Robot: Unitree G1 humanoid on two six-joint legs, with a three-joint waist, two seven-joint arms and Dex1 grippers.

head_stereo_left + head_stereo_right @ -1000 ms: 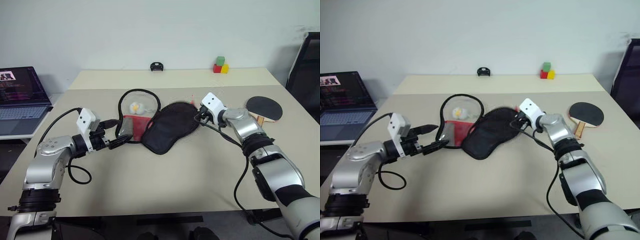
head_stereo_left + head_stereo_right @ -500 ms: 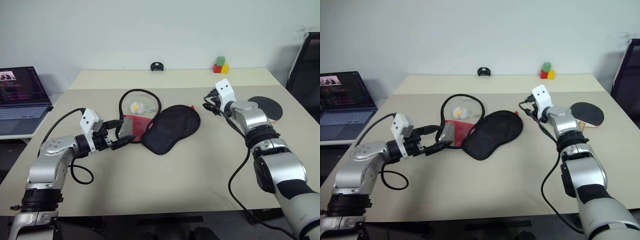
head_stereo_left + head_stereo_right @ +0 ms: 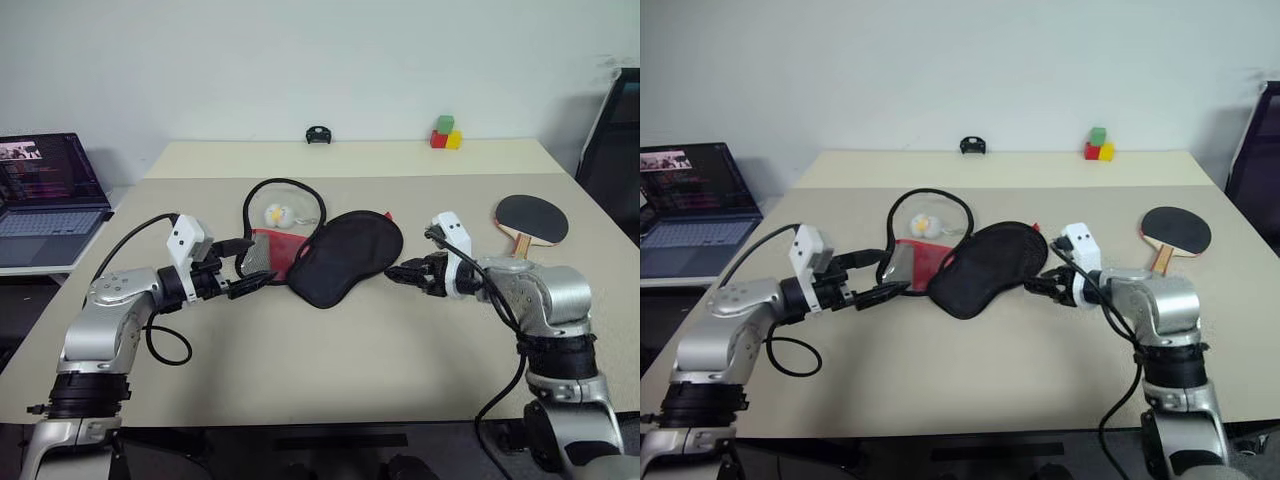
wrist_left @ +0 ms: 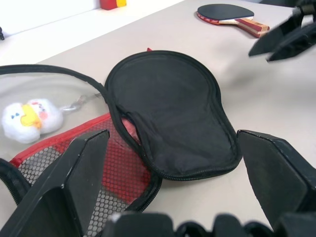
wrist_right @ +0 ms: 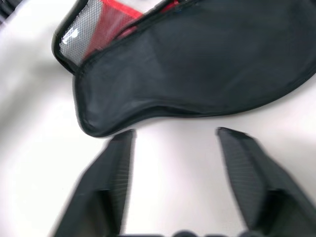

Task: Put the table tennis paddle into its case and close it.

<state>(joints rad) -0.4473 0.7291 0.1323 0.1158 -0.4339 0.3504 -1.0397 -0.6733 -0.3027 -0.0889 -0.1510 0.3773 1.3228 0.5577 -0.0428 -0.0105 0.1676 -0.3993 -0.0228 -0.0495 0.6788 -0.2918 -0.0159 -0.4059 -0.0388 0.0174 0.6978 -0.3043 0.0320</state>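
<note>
Back near the open case, the right gripper stood open and empty; the left gripper gaped by the mesh side; the paddle lay unpacked far right.

We see the case lying unzipped mid-table, black flap spread, red mesh half exposed; the black-faced paddle lies flat well right.

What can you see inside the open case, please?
The case lies unzipped with its black flap folded out. Inside show the red lining and a mesh pocket. The paddle lies apart on the table. Anything under the flap is hidden.
</note>
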